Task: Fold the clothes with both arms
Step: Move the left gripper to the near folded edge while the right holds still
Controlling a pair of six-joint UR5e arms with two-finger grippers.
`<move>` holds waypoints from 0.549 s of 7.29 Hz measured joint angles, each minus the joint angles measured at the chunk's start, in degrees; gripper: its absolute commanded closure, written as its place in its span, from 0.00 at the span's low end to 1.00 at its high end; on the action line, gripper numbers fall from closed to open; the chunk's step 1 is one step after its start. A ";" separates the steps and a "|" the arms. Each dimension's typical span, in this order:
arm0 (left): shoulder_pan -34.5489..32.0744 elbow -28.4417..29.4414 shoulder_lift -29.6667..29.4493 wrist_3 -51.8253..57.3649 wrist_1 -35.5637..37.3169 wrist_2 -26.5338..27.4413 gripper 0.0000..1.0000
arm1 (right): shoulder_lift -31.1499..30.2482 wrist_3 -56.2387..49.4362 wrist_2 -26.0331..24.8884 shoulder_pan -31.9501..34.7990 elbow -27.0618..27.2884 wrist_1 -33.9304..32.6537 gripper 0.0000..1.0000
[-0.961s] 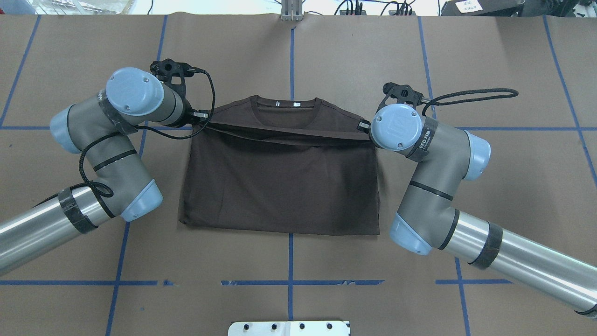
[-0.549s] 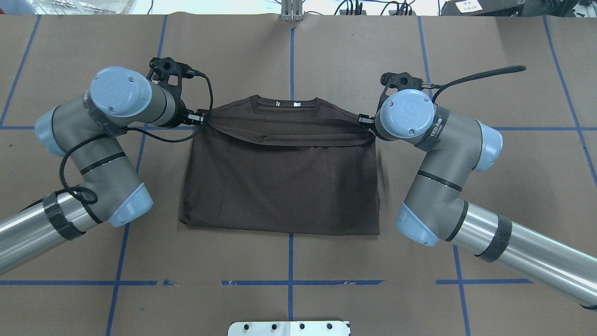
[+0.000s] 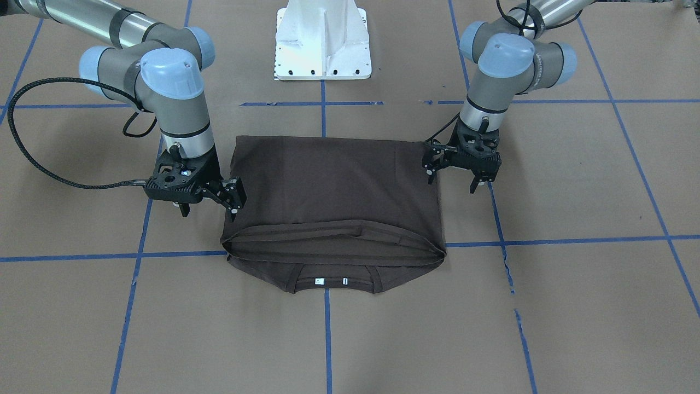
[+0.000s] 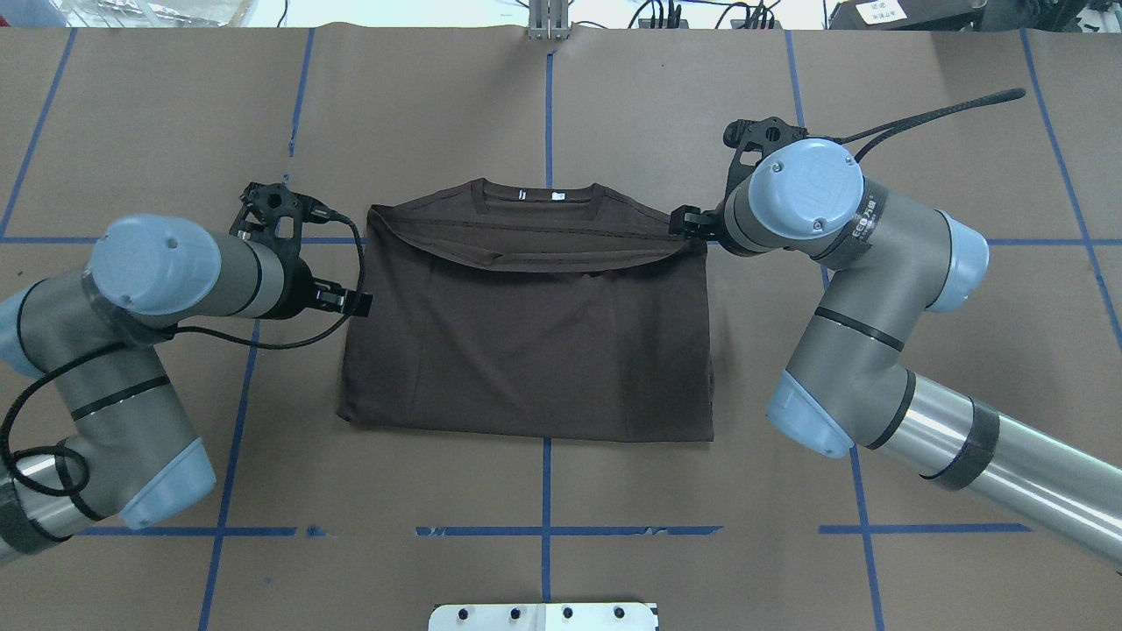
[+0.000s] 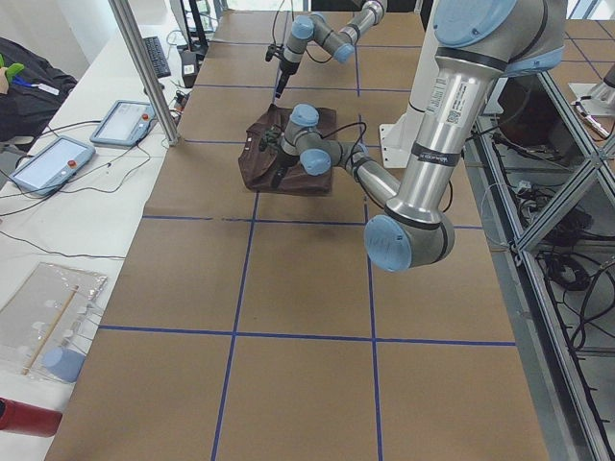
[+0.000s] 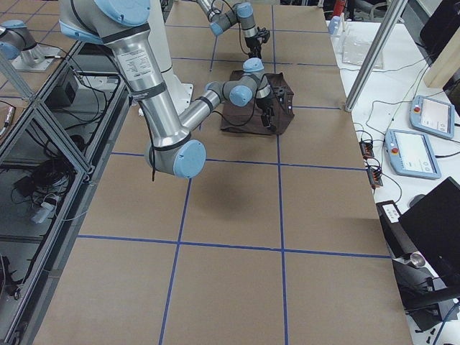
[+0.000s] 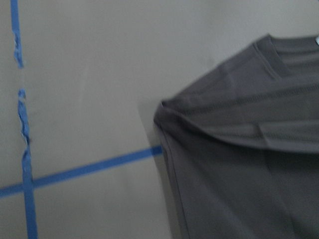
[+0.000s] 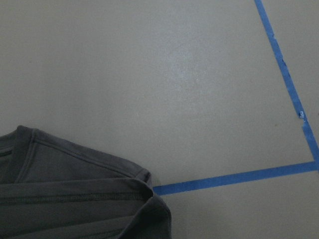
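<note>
At the collar (image 3: 333, 285) of the brown T-shirt (image 3: 328, 186), two white tags (image 3: 317, 282), print illegible; left tool (image 3: 451, 180) and right tool (image 3: 209, 209) apart.

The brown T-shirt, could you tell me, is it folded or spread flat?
Folded: the T-shirt lies doubled over, its hem laid across just short of the collar.
</note>
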 measured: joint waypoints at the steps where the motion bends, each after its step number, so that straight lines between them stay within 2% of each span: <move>1: 1.72 -0.71 2.90 -1.73 -2.77 0.18 0.34 | -0.06 0.00 -0.05 0.01 0.12 0.00 0.00; 2: 3.23 -1.14 4.91 -4.33 -5.14 0.30 0.37 | -0.08 0.08 -0.19 -0.01 0.16 0.02 0.00; 4: 5.59 -2.74 6.14 -8.46 -6.70 0.12 0.37 | -0.06 0.13 -0.45 -0.04 0.15 0.04 0.00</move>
